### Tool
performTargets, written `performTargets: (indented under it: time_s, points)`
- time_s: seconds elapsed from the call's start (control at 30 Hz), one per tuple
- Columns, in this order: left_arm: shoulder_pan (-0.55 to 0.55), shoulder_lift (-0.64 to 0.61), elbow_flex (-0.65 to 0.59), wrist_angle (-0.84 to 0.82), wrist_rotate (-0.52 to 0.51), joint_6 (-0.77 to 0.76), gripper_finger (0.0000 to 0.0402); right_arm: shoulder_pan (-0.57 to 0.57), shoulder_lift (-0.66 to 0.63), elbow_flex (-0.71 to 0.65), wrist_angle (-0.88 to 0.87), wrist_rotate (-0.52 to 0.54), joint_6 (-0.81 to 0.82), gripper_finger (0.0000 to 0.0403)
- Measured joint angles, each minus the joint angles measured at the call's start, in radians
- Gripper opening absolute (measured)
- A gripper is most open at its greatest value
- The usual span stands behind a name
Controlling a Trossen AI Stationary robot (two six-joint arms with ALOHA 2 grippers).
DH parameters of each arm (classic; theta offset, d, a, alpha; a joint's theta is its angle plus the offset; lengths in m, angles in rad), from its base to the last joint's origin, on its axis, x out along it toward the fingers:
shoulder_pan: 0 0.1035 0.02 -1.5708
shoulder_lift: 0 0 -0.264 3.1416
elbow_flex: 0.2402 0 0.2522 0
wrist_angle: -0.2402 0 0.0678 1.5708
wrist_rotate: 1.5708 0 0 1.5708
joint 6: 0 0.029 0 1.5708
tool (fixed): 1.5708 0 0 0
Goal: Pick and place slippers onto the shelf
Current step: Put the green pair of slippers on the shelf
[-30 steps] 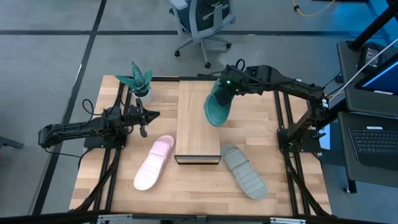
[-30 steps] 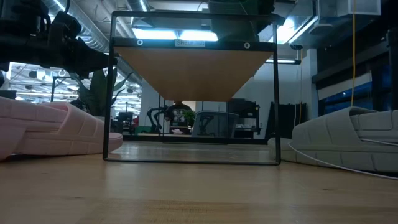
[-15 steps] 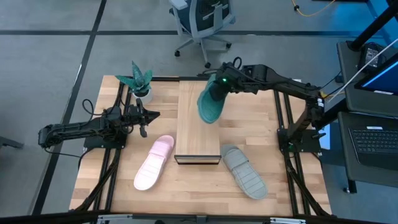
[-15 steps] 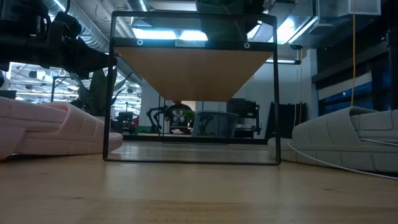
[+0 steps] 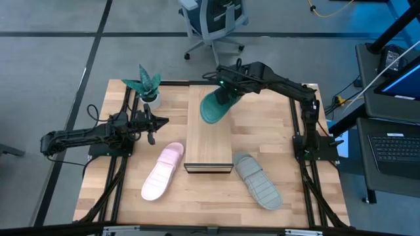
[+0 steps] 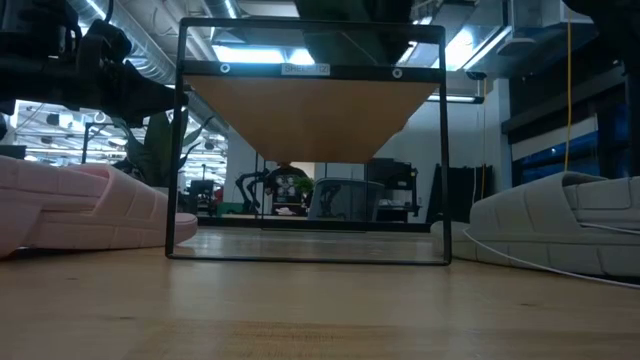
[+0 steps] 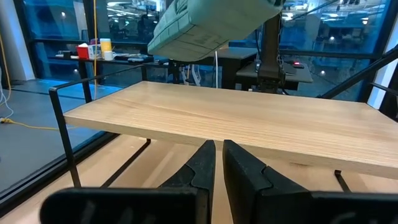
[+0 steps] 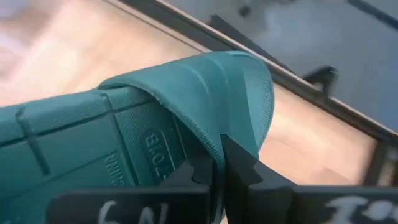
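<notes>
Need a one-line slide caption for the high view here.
Right gripper holds the teal slipper above the shelf; pink slipper and grey slipper wait on the table.

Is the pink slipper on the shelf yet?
No: in the high view the pink slipper lies on the tabletop to the left of the shelf, whose top is bare below the teal slipper held by the right gripper.

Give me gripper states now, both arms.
Left gripper: closed, empty, parked beside the shelf.
Right gripper: closed on the teal slipper, held above the shelf.
</notes>
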Motion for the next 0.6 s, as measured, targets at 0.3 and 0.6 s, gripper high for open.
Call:
performTargets:
  time_s: [0.3, 0.6]
  points:
    - [0.0, 0.0, 0.0, -0.002, 0.0, 0.001, 0.0025, 0.002, 0.006, 0.005, 0.079, 0.043, 0.011, 0.0012]
    - [0.0, 0.0, 0.0, -0.002, 0.0, 0.001, 0.0025, 0.002, 0.032, 0.005, 0.111, 0.133, 0.055, 0.0012]
